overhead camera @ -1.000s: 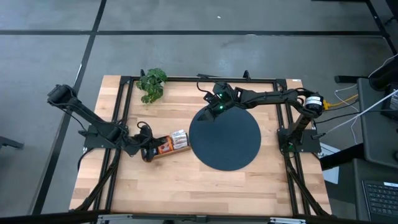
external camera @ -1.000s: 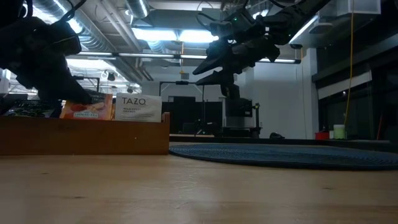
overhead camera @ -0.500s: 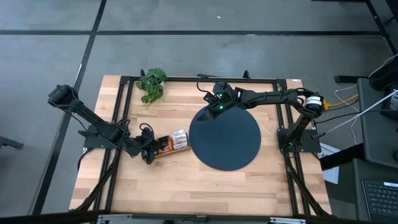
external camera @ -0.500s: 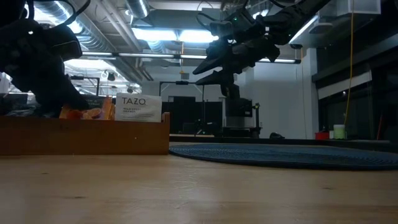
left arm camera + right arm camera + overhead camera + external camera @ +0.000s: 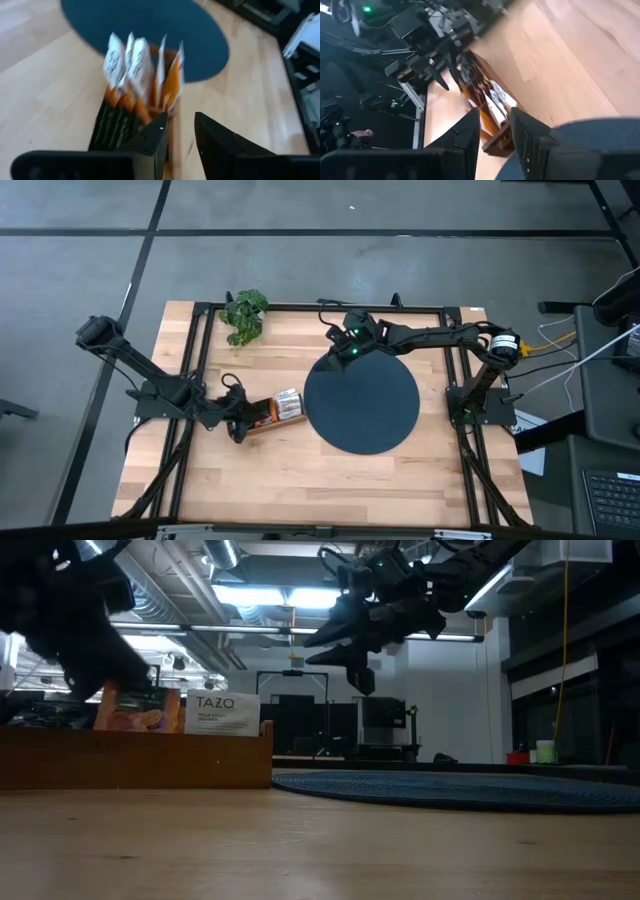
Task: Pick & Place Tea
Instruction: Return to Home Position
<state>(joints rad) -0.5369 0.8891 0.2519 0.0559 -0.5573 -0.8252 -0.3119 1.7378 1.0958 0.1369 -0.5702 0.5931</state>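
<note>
The tea sachets [image 5: 277, 410] stand upright in a long wooden tray [image 5: 252, 431] left of the dark disc [image 5: 362, 405]. The low view shows an orange sachet [image 5: 138, 710] and a white one [image 5: 222, 712] above the tray wall [image 5: 140, 755]. The left wrist view shows white [image 5: 122, 60], orange [image 5: 172, 75] and dark [image 5: 112, 127] sachets. My left gripper [image 5: 238, 423] [image 5: 179, 125] is open over the tray's left end. My right gripper [image 5: 337, 360] [image 5: 335, 650] [image 5: 495, 112] is open and hovers above the disc's far left rim. My left gripper comes slanting down from the table's left, with its fingers [image 5: 155, 140] either side of an orange-brown strip [image 5: 175, 142] at the tray's left end. I cannot tell whether they touch it, because the view is blurred.
A green leafy plant [image 5: 245, 315] sits near the table's far edge, left of centre. The disc [image 5: 450, 785] lies flat on the table's right half. Bare wood stretches along the near edge [image 5: 320, 490]. Black frame rails run along the left and right sides.
My left gripper dipped toward the tray's left end and has come up again. The orange sachet shows higher above the tray wall than half a second ago. My right gripper has risen a little above the disc's far rim.
</note>
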